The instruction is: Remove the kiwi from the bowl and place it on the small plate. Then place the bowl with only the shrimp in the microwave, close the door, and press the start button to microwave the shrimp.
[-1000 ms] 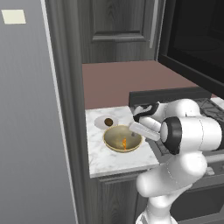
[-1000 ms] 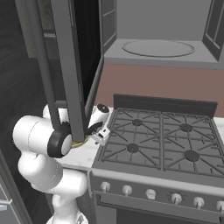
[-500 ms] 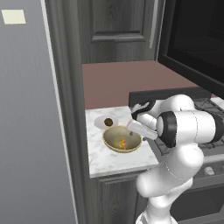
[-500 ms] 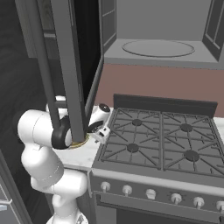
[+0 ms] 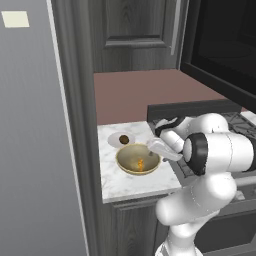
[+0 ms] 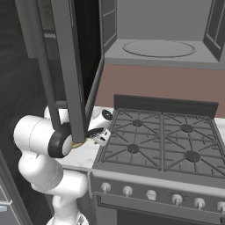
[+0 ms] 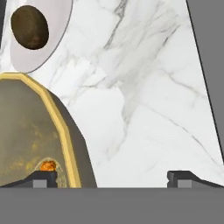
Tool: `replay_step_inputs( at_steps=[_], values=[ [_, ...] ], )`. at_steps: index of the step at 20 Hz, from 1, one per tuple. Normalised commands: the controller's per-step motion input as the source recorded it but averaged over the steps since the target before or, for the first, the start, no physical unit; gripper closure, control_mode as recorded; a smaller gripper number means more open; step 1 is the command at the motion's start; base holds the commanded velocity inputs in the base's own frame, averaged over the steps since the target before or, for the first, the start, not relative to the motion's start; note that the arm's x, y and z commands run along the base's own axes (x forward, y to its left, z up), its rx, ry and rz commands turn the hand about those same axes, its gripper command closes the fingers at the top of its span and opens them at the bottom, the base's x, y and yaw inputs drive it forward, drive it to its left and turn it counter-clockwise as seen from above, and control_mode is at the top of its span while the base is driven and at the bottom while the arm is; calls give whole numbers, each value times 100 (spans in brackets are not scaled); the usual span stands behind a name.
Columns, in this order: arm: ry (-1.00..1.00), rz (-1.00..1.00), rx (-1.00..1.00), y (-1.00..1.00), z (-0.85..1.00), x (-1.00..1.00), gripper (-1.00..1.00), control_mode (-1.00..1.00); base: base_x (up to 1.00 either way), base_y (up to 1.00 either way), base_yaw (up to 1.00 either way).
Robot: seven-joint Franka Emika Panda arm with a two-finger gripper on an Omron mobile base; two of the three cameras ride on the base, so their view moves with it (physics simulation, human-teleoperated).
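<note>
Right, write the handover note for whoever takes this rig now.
Gripper: open, empty, low at the bowl's right rim, one fingertip over the bowl, the other over bare marble.
Kiwi: on the small plate, just behind the bowl. That step is done.
Shrimp: alone in the bowl on the marble counter.
Microwave: door swung open, turntable bare.
Left: grasp the bowl, set it in the microwave, close the door, press start.

On a marble counter, the kiwi sits on the small plate just behind the bowl holding the shrimp, beside the arm's gripper.
</note>
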Motion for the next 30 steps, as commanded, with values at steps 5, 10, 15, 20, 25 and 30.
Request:
replay_step_inputs(
  at_steps=[5,10,15,20,25,30],
  values=[
    [0,9,3,28,-10,10,-100,-100,0,0,0],
    [0,8,1,24,-13,2,100,-100,0,0,0],
    [0,3,0,16,-4,0,100,-100,0,0,0],
    [0,0,0,8,2,-2,100,-100,0,0,0],
    [-9,-3,0,6,37,-30,100,-100,0,0,0],
    [-2,-10,0,27,46,-13,100,-100,0,0,0]
  ],
)
